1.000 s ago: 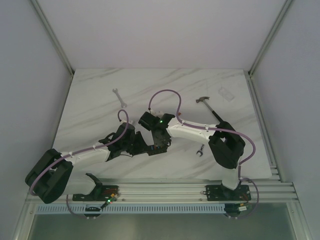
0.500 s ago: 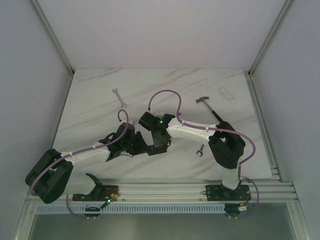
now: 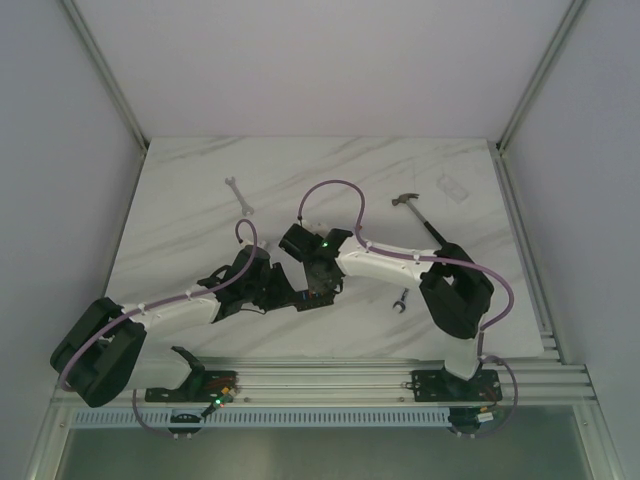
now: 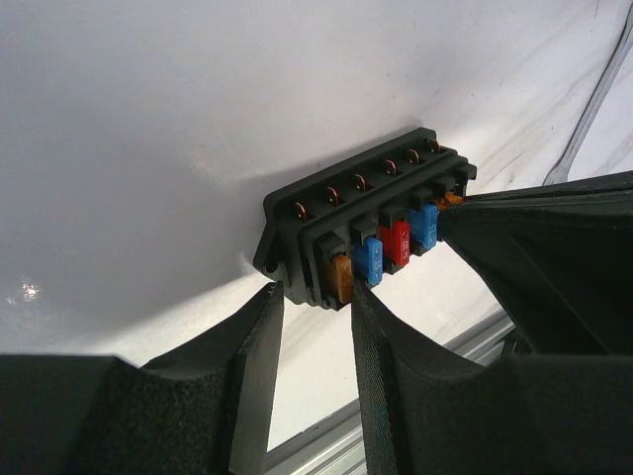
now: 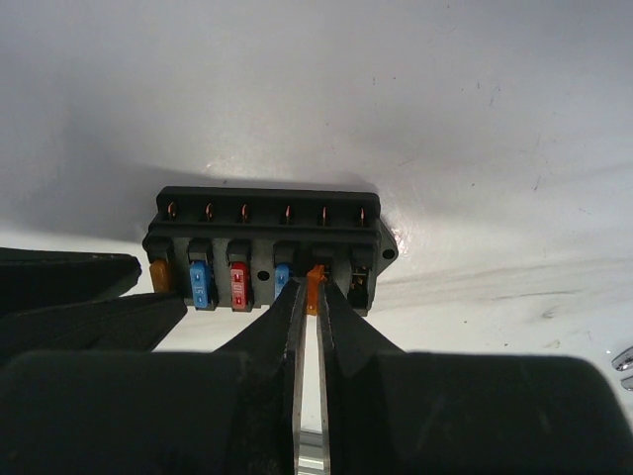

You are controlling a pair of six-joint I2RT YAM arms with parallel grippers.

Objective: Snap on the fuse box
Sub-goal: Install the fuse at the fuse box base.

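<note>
The fuse box (image 4: 368, 203) is a black block lying on the white table, with orange, blue and red fuses in a row. In the top view it is mostly in view between the two grippers. My left gripper (image 4: 316, 292) has its jaws part open at the box's near end, by the orange end fuse. My right gripper (image 5: 310, 287) is shut on a small orange fuse (image 5: 316, 281) that sits at the fifth slot of the fuse box (image 5: 267, 233). The sixth slot is open. In the top view both grippers meet at the table's front centre, left (image 3: 285, 296) and right (image 3: 318, 283).
A silver wrench (image 3: 238, 195) lies at the back left. A hammer (image 3: 420, 212) and a clear plastic piece (image 3: 452, 188) lie at the back right. A small wrench (image 3: 400, 300) lies near the right arm. An aluminium rail (image 3: 330, 375) runs along the near edge.
</note>
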